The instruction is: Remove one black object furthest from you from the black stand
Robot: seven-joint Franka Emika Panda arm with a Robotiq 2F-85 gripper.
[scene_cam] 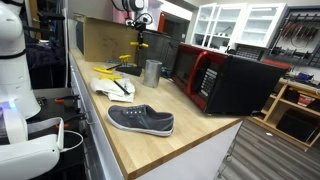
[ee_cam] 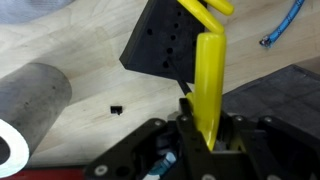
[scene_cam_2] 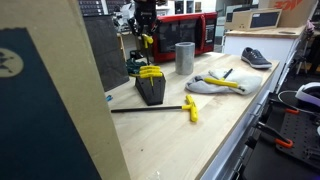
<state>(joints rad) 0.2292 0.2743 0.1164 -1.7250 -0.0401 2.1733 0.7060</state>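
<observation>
The black stand (ee_cam: 160,45) with rows of holes sits on the wooden counter; it shows in both exterior views (scene_cam: 128,68) (scene_cam_2: 150,92). Other yellow-handled tools (scene_cam_2: 150,72) still stand in it. My gripper (ee_cam: 208,132) is shut on the yellow handle of a tool (ee_cam: 210,80) and holds it above and just beside the stand. In both exterior views the gripper (scene_cam: 140,42) (scene_cam_2: 143,38) hangs well above the counter with the yellow handle in it. The tool's black shaft is mostly hidden.
A metal cup (scene_cam_2: 185,57) stands next to the stand. A long black rod with a yellow handle (scene_cam_2: 150,108) lies in front. A cloth with yellow tools (scene_cam_2: 222,83), a grey shoe (scene_cam: 140,120) and a red-and-black microwave (scene_cam: 225,80) share the counter.
</observation>
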